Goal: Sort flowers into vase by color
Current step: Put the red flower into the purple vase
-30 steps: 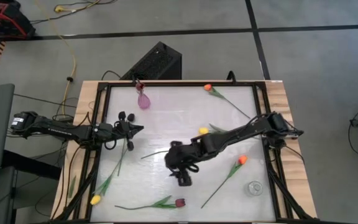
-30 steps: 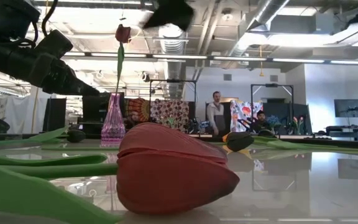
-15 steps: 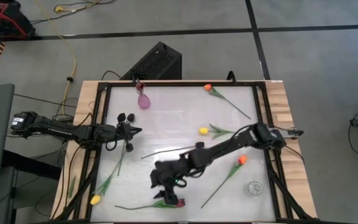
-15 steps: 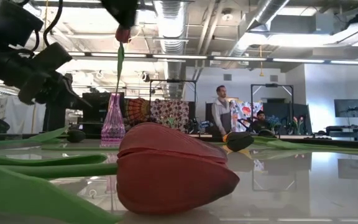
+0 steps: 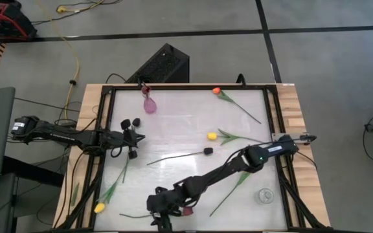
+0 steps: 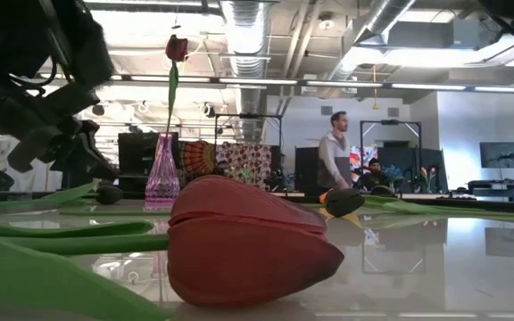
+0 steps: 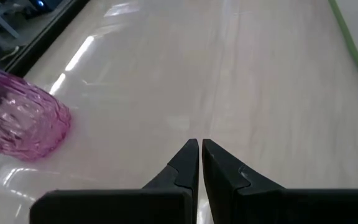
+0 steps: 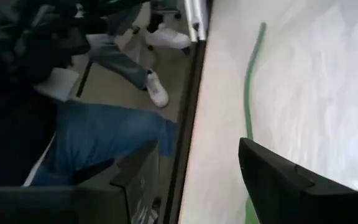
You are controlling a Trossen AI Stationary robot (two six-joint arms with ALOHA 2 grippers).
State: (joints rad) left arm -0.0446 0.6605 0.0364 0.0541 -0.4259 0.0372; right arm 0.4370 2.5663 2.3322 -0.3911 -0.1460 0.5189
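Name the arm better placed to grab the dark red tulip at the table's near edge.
Right: its gripper hangs just beside the dark red tulip, while the left gripper waits shut near the pink glass vase.

Right gripper (image 5: 164,210) low over dark red tulip (image 5: 187,210) at tabletop (image 5: 180,133) front edge, left gripper (image 5: 133,133) near pink vase (image 5: 149,105)

Even, bright overhead light fills the scene, with ceiling strip lights (image 6: 266,83) visible in the low view. The glossy white desk (image 5: 186,123) shows soft glare and streaked reflections. In the low view the nearest red tulip head (image 6: 248,242) looks soft and oversized. The right wrist view is smeared with blur.
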